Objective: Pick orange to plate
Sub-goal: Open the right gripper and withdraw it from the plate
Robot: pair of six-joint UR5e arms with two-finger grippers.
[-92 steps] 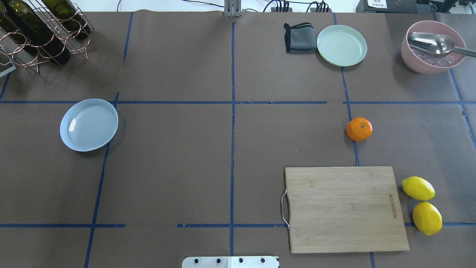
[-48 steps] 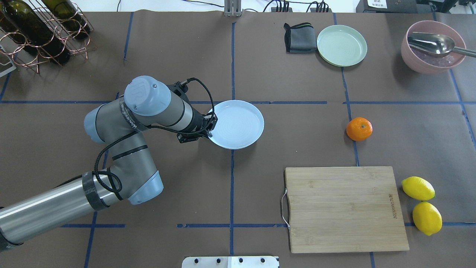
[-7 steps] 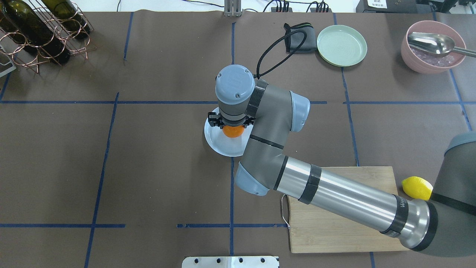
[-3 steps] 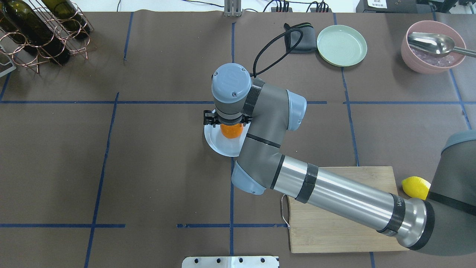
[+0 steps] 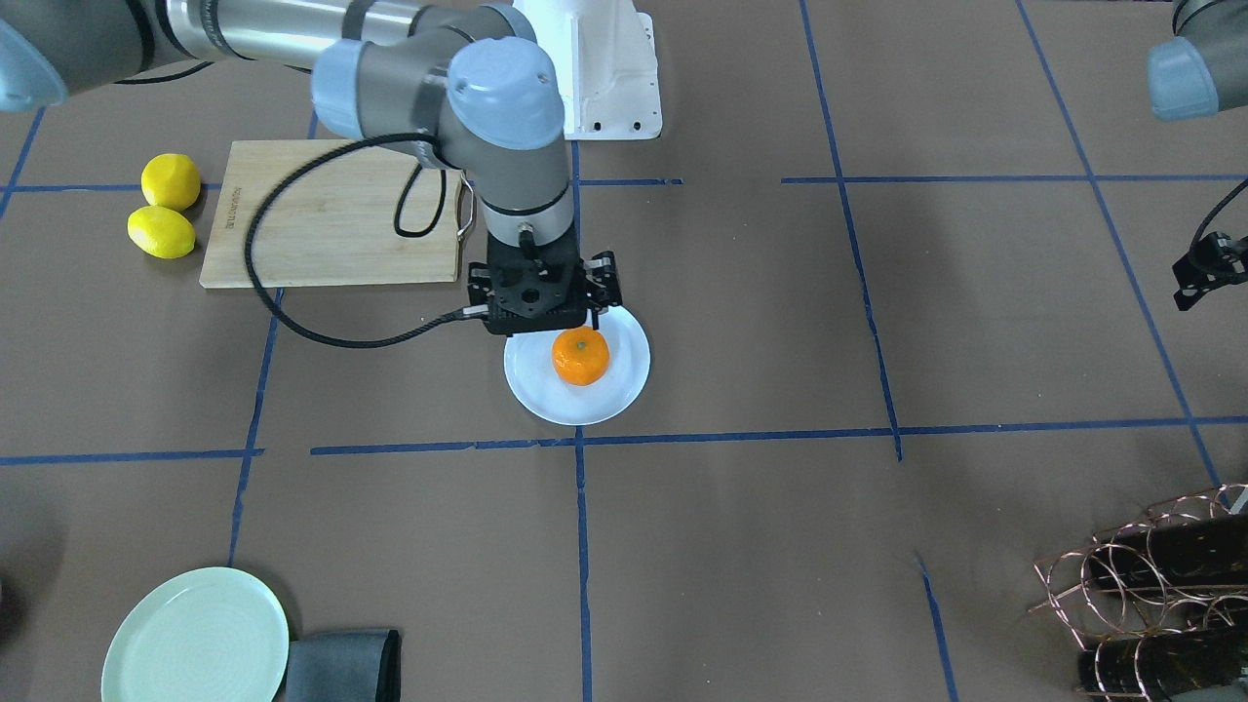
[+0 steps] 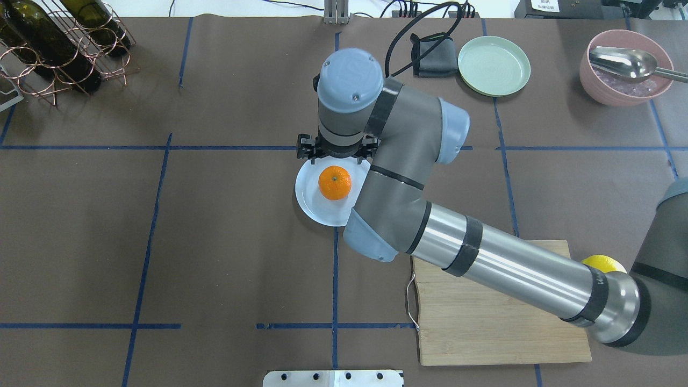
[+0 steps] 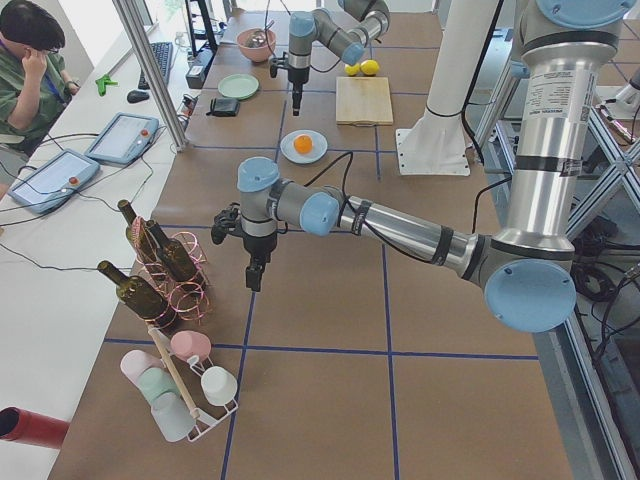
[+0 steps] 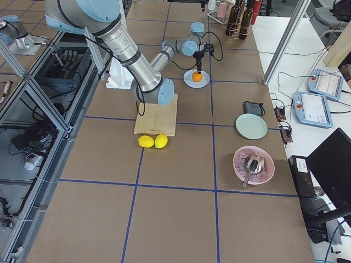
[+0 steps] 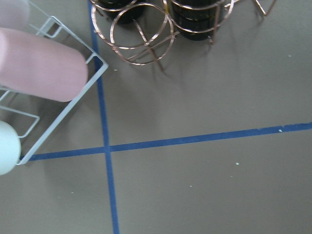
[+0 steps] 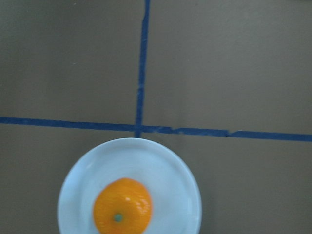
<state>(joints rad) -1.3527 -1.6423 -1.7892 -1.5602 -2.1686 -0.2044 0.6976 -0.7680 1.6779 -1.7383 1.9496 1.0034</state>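
Currently the orange (image 5: 580, 356) is seen resting free on the pale plate (image 5: 624, 378), below the right gripper (image 5: 543, 312) and not between its jaws (they are wide open). The left gripper (image 7: 253, 282) is held well apart, the spread of its jaws unreadable.

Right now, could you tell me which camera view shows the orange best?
The right wrist-mounted view: the orange looms large on the plate, stem spot clear. Overhead and front-facing views show it whole but smaller; side views, a speck; the left wrist view, nothing.
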